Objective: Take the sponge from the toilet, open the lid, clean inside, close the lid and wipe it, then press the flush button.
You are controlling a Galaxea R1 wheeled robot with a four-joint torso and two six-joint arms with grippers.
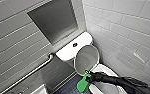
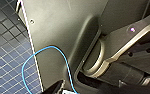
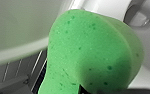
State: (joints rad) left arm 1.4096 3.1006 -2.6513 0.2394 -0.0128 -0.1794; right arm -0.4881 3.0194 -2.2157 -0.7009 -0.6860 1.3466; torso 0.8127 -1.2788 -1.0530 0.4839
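Right gripper (image 1: pixel 88 78) clamped on the green sponge (image 1: pixel 83 85), bottom centre of frame, just beside the bowl (image 1: pixel 104 68) rim; lid (image 1: pixel 86 59) up, grey inner face showing, against the tank (image 1: pixel 66 52); flush button (image 1: pixel 75 45) above it, centre frame.

The sponge (image 1: pixel 82 85) is bright green, flecked with darker green. The lid (image 1: pixel 86 59) shows a greyish inner face, rimmed white. Behind the lid, the white tank top (image 1: pixel 66 51) bears a dark flush button (image 1: pixel 75 45). Beside the lid lies the dark blue, grid-tiled floor (image 1: pixel 67 88).
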